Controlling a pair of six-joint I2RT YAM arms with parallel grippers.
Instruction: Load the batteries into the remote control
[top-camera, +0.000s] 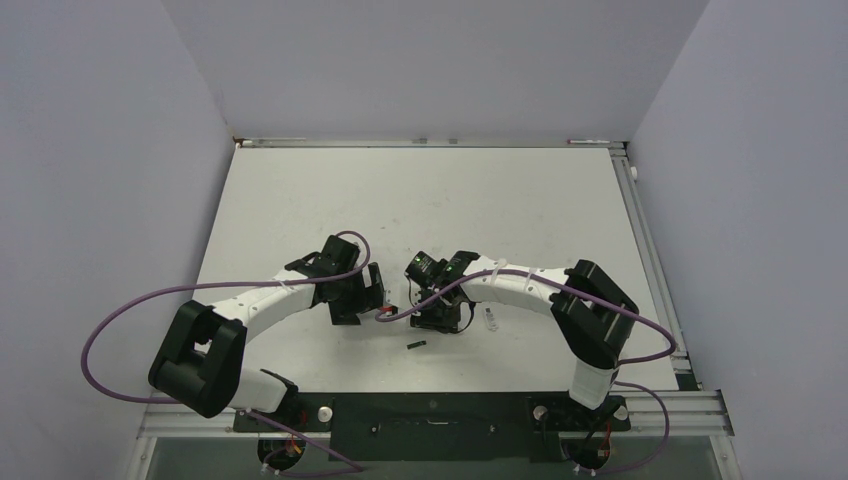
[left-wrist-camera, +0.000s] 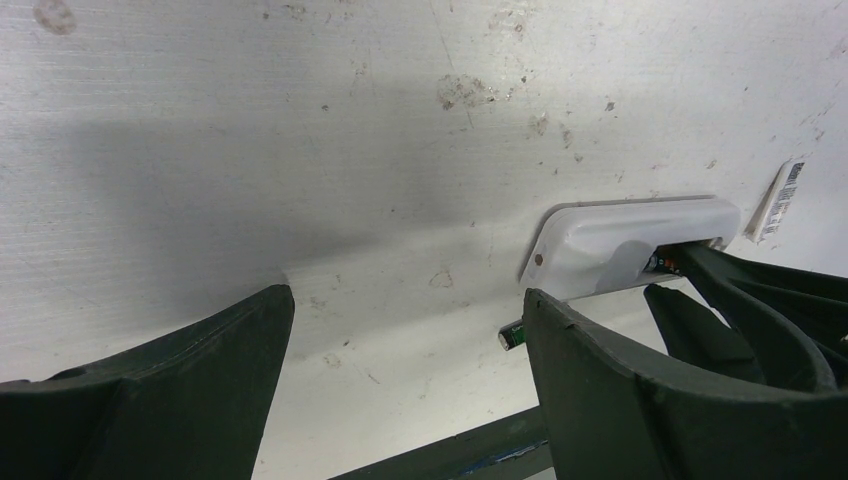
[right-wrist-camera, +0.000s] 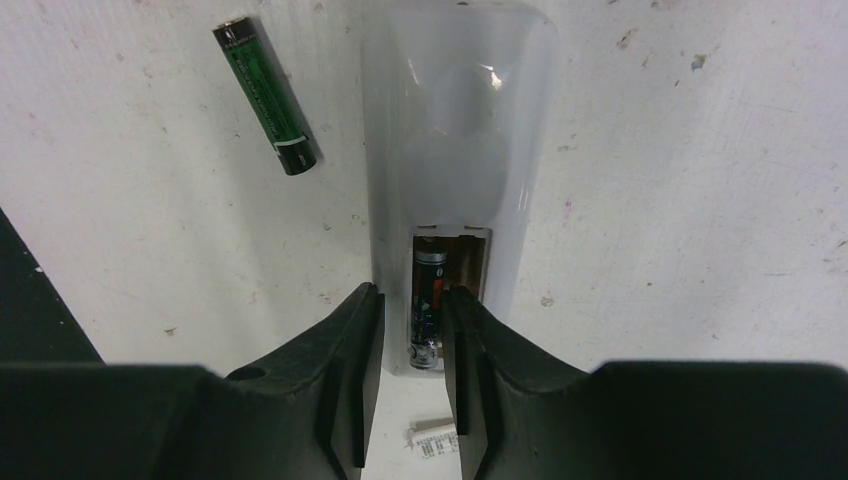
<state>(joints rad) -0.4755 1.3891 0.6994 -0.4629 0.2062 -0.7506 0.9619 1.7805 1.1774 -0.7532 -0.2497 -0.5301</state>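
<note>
The white remote control (right-wrist-camera: 455, 150) lies slot side up, running away from my right gripper (right-wrist-camera: 412, 292). One dark battery (right-wrist-camera: 427, 300) sits in the open slot, its near end between my right fingers. The jaws stand narrowly apart, with a gap beside the battery. A second battery (right-wrist-camera: 265, 95), green and black, lies loose on the table left of the remote; it also shows in the top view (top-camera: 416, 344). My left gripper (left-wrist-camera: 405, 300) is wide open and empty, low over bare table, with the remote (left-wrist-camera: 630, 240) just beyond its right finger.
A small white barcoded tag (right-wrist-camera: 435, 440) lies on the table behind my right fingers, also in the top view (top-camera: 490, 318). A dark frame bar (left-wrist-camera: 470, 445) runs along the near table edge. The two grippers (top-camera: 378, 293) (top-camera: 447, 318) are close together.
</note>
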